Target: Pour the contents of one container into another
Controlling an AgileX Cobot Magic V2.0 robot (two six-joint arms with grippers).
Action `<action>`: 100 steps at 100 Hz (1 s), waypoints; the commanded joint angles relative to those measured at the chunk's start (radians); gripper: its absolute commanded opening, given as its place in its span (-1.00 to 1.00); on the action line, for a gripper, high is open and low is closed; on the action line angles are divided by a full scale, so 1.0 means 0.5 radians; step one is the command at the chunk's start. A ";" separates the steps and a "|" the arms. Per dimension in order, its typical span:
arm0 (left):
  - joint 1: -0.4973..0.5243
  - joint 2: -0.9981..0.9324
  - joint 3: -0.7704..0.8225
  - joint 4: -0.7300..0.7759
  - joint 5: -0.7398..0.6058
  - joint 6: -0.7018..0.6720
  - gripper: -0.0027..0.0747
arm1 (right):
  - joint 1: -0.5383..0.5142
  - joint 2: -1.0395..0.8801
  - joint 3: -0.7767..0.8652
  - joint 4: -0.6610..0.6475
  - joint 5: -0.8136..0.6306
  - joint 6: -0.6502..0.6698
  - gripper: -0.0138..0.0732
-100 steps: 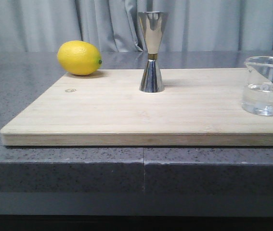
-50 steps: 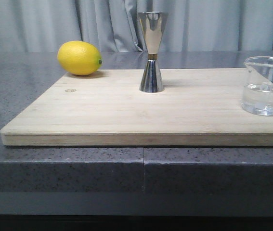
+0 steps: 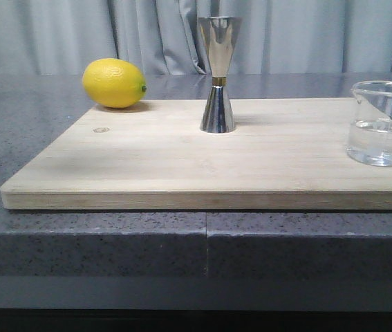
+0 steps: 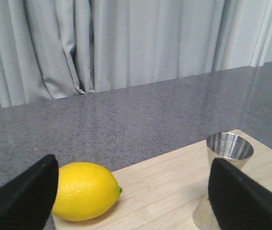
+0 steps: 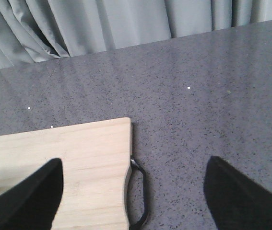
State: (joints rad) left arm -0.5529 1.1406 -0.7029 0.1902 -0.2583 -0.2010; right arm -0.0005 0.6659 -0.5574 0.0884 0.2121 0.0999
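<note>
The clear glass beaker [image 3: 382, 123], about a third full of clear liquid, stands at the right end of the wooden board [image 3: 182, 162]. The steel jigger [image 3: 217, 76] with a gold band at its waist stands upright at the board's back middle. Neither gripper shows in the front view. In the left wrist view my left gripper [image 4: 133, 201] is open and empty, and between its black fingers [image 4: 20, 201] I see the lemon and the jigger's rim [image 4: 229, 146]. My right gripper [image 5: 133, 196] is open and empty above the board's corner [image 5: 78, 158]. The beaker is not in that view.
A yellow lemon [image 3: 114, 83] lies at the board's back left corner and shows also in the left wrist view as the lemon [image 4: 85, 190]. A black loop handle [image 5: 140, 196] sits on the board's right end. The dark speckled counter [image 3: 43, 235] surrounds the board, with grey curtains behind.
The beaker, jigger and lemon have not moved.
</note>
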 commanded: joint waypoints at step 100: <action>-0.039 0.864 -0.066 0.846 -1.256 -0.760 0.66 | 0.499 0.030 0.508 -0.177 -0.517 -0.008 0.59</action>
State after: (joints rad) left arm -0.5876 1.5901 -0.7051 0.6158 -0.7701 -0.5525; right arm 0.2454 0.6751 -0.2784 0.0125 0.0257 0.0999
